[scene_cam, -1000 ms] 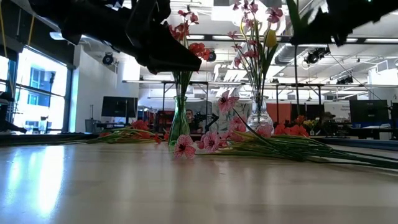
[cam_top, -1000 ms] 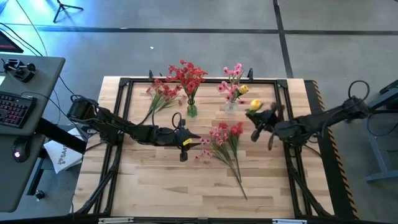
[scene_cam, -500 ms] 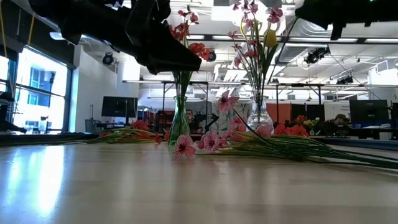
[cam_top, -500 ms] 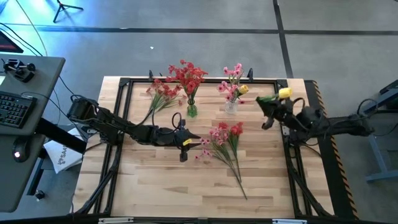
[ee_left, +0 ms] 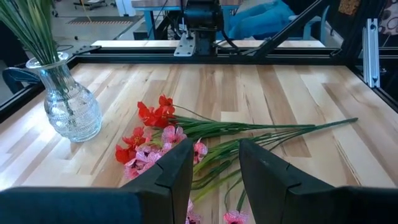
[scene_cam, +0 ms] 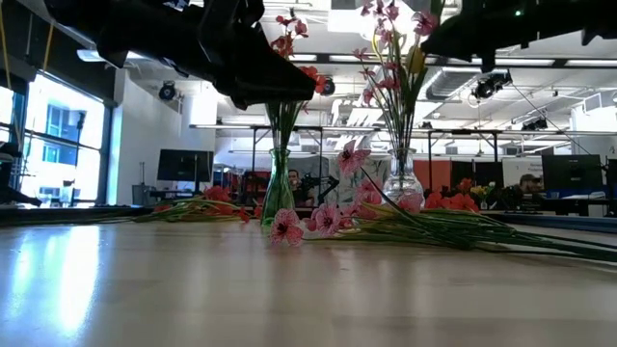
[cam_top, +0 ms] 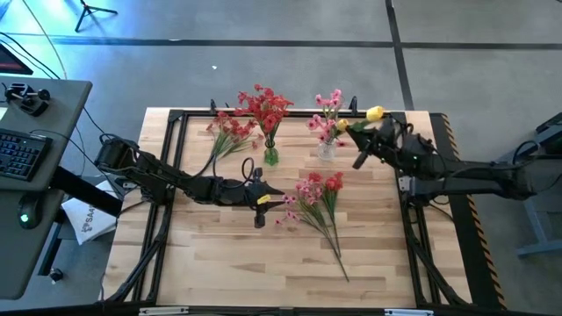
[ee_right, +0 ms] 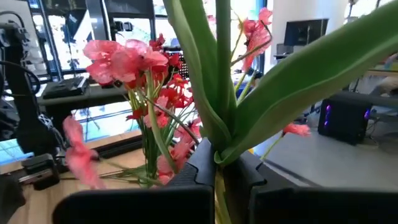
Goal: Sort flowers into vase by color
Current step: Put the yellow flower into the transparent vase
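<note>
Two vases stand near the far edge of the tabletop (cam_top: 219,254): a green vase (cam_top: 270,156) holding red flowers (cam_top: 262,105), and to its right a clear vase (cam_top: 326,151) holding pink flowers (cam_top: 327,114) with one yellow bloom among them. A loose bunch of reddish sprays (cam_top: 230,133) lies flat near the far left corner, its thin green stems trailing toward the left arm. Another loose bunch (cam_top: 316,197), pink and red small clustered blooms on long thin green stems, lies near the centre with its stems pointing toward the near edge.

The right gripper (cam_top: 360,145) is raised just right of the clear vase, near the far edge, its jaws pressed together on the stem of a yellow flower (cam_top: 375,113); the yellow head sits toward the far edge, beside the pink blooms. In the right wrist view the broad green leaves (ee_right: 249,93) and stem of that flower rise from between the pinching fingers, with pink and red blooms close behind.

The left gripper (cam_top: 260,201) hangs over the middle of the tabletop, just left of the central bunch. Its jaws stand partly spread with nothing between them, and in the left wrist view the bunch's blooms and stems lie on the wood just beyond the fingers (ee_left: 177,177).
</note>
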`<action>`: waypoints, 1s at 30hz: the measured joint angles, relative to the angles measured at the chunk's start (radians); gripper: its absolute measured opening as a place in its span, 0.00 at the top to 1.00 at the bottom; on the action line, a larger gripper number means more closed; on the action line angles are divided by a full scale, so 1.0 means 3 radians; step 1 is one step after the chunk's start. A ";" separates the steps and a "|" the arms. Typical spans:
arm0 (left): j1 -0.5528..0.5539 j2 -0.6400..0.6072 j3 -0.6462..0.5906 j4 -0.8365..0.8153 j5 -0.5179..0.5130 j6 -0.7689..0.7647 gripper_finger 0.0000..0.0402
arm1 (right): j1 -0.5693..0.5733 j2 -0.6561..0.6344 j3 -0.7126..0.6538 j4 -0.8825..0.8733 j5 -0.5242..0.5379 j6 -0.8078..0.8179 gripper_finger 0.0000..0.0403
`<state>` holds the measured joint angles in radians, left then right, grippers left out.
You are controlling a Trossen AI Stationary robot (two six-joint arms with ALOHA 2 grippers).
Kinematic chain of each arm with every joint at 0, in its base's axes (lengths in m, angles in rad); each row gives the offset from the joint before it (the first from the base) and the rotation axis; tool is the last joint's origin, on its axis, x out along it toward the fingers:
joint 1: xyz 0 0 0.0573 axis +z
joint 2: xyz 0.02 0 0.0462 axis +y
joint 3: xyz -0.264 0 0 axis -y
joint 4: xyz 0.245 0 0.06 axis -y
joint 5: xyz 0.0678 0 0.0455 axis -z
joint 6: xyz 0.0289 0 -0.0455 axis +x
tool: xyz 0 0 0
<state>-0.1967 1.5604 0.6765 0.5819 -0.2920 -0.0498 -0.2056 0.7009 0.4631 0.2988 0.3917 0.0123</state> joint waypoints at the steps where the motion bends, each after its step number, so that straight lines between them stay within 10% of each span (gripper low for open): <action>1: 0.0000 0.0000 0.0000 0.0000 0.0001 0.0000 0.70 | -0.0030 0.0048 0.0037 -0.0020 -0.0040 0.0051 1.00; 20: 0.0000 0.0000 0.0000 -0.0005 -0.0006 0.0001 0.70 | -0.0406 0.0755 0.0161 -0.0337 -0.0097 0.0652 0.92; 30: -0.0001 0.0000 0.0000 -0.0007 -0.0006 -0.0001 0.70 | -0.0405 0.0697 0.0166 -0.0799 -0.0355 0.0777 0.63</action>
<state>-0.1970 1.5604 0.6765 0.5799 -0.2940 -0.0501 -0.3271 0.9100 0.5129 0.0592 0.2853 0.2453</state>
